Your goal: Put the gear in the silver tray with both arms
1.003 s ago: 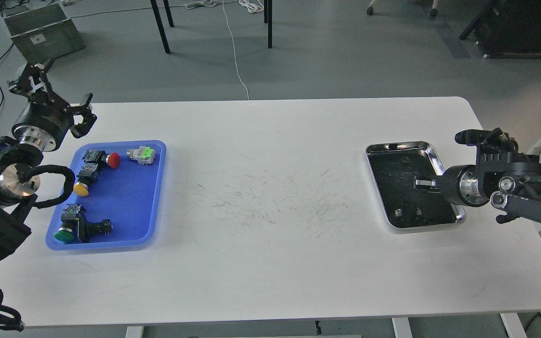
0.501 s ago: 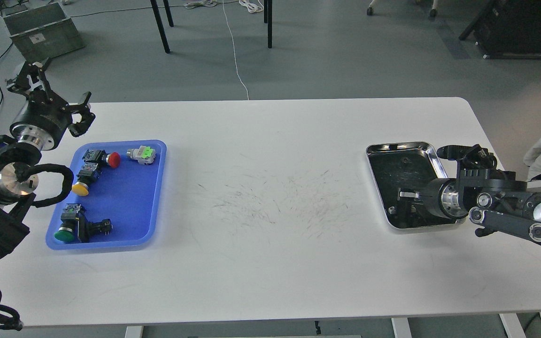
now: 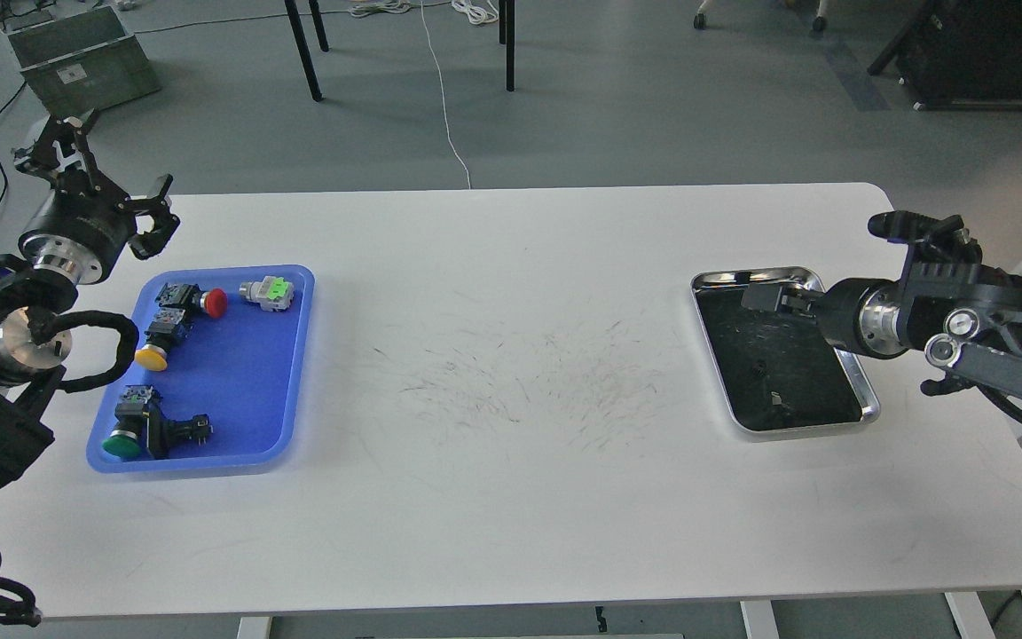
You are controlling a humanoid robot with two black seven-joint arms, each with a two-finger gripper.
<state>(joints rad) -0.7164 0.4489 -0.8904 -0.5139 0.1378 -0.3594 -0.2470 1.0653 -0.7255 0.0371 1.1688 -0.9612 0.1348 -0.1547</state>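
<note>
The silver tray (image 3: 866, 410) lies on the right side of the white table, its dark scratched floor showing. My right gripper (image 3: 761, 298) reaches in from the right and hangs over the tray's far end, pointing left. It is dark and I cannot tell its fingers apart. I cannot pick out the gear. The gripper covers part of the tray floor, and a tiny dark speck (image 3: 757, 365) on the floor is too small to name. My left gripper (image 3: 128, 151) is wide open and empty, above the table's far left edge behind the blue tray.
A blue plastic tray (image 3: 236, 390) at the left holds red (image 3: 215, 303), yellow (image 3: 153, 357) and green (image 3: 122, 444) push-buttons and a grey connector with a green top (image 3: 268, 292). The table's middle is scratched. Chair legs and a crate stand on the floor beyond.
My right gripper rose from the tray's middle and moved back to its far end. My left arm has barely moved.
</note>
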